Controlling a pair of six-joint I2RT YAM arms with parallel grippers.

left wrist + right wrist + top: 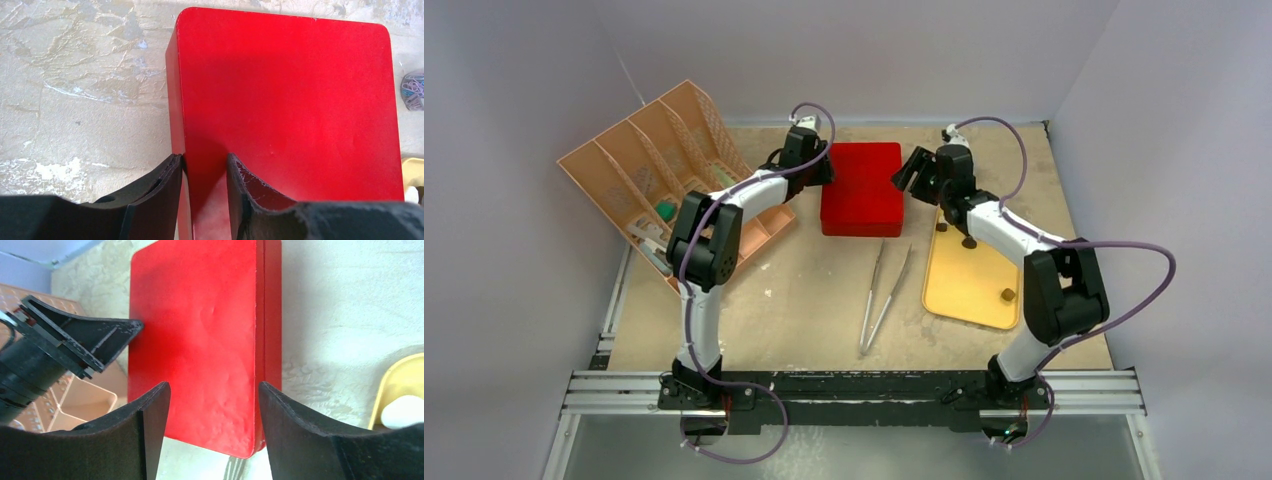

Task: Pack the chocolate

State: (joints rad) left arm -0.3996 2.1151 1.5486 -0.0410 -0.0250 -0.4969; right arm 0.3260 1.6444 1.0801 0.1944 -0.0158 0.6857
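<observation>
A closed red box point(862, 187) lies at the table's far middle. My left gripper point(822, 168) is at its left edge. In the left wrist view my left gripper point(204, 160) is partly closed, with one finger point(167, 175) against the box's side wall and the other over the lid point(290, 100). My right gripper point(912, 172) is at the box's right edge. In the right wrist view it point(214, 387) is open wide and empty above the box point(200, 340). A dark chocolate point(969, 242) and a tan chocolate point(1007, 294) sit on a yellow tray point(964, 280).
Metal tweezers point(882, 295) lie in front of the box. An orange slotted organizer point(654, 180) stands at the left. The tray's corner point(400, 380) with a white object point(402, 411) shows at the right. Coloured clips point(412, 90) lie to the right of the box.
</observation>
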